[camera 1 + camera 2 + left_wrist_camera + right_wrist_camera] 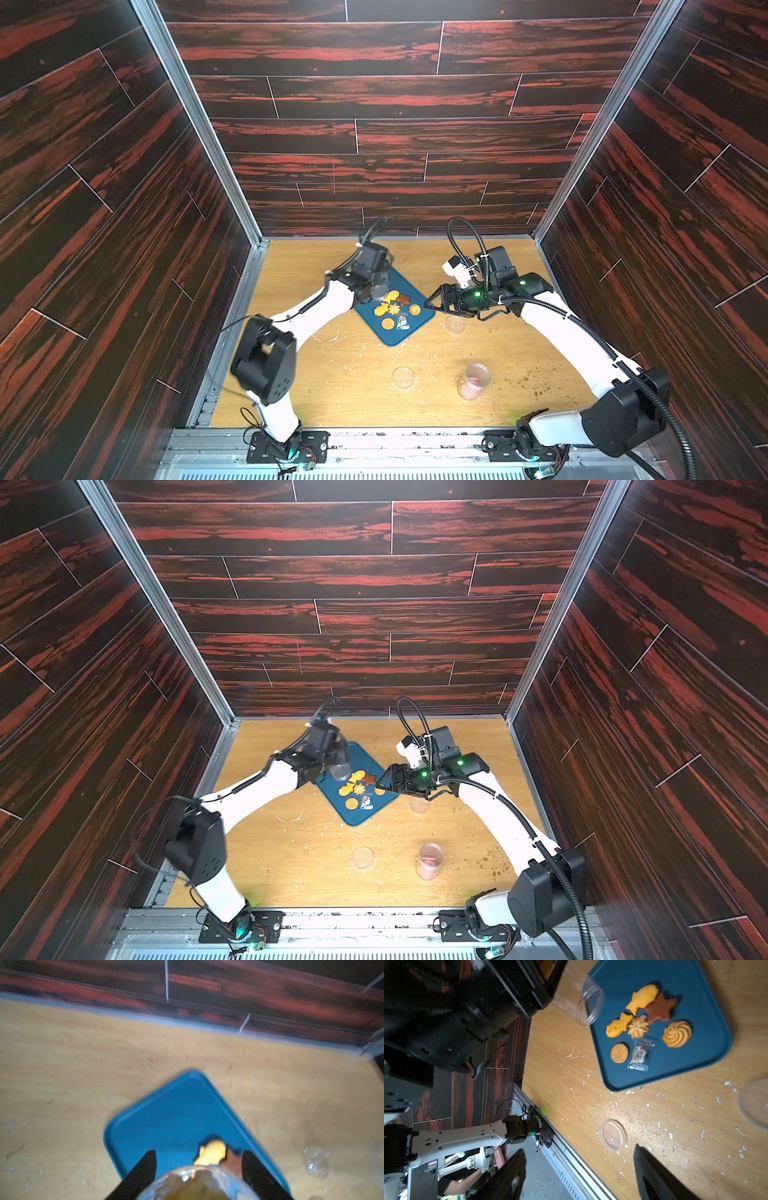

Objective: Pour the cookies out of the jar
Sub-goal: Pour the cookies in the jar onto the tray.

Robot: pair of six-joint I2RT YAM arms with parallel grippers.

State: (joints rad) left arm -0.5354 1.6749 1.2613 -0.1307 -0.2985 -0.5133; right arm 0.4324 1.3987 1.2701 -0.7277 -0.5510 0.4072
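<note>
- The clear round plastic jar was glossy and see-through
- The small assorted cookies looked matt and moulded: ridged on the swirls, grainy on the brown star
- The dark blue rectangular tray was smooth, matt plastic
- The small clear crinkled packet was shiny film
- The light wooden tabletop showed fine grain under rough white flecks
- The dark red-streaked wall panels had a wood-grain look with a slight sheen

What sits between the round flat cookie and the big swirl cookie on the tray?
A small clear packet lies between the round cookie and the swirl cookie on the blue tray, clearest in the right wrist view.
</note>
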